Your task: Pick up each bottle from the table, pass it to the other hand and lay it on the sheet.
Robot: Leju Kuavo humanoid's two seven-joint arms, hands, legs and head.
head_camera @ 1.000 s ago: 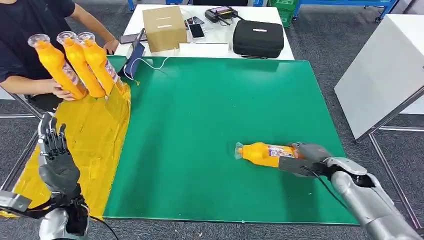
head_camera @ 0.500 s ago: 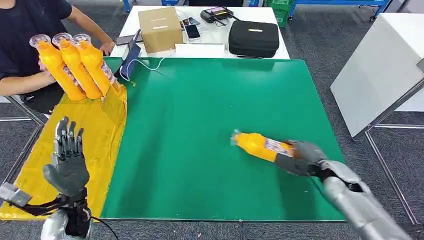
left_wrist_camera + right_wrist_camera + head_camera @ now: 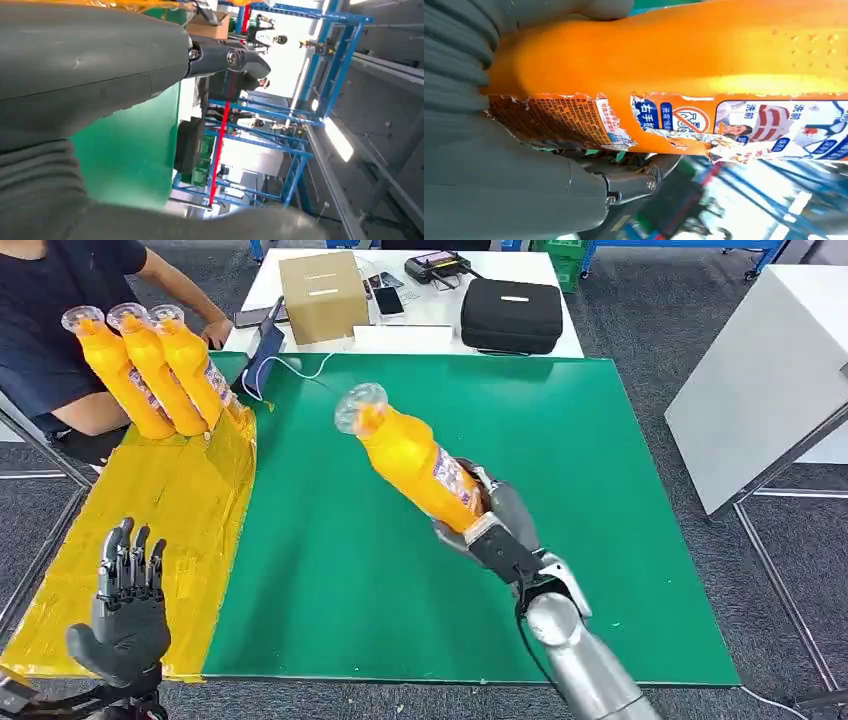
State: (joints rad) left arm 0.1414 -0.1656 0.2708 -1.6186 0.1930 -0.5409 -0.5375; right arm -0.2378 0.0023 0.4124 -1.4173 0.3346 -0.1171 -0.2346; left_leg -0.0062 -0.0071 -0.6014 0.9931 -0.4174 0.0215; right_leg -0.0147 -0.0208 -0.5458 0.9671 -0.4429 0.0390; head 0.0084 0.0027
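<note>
Right hand (image 3: 492,525) grips an orange bottle (image 3: 415,460) by its base end, lifted clear of the green mat (image 3: 600,440), tilted with the cap end pointing up and far-left, over the middle of the table. Left hand (image 3: 125,605) is empty, fingers spread and upright, near the yellow sheet (image 3: 180,510) on the left, well apart from the bottle. A person at the far left sits behind three more bottles (image 3: 150,370) standing at the sheet's far edge. Risks: the grip sits low on the bottle with most of its length sticking out, so it could pivot or slip during the handover. The torn label (image 3: 589,120) under the fingers may slide. The left hand closing late would drop it on the mat, not the sheet.
</note>
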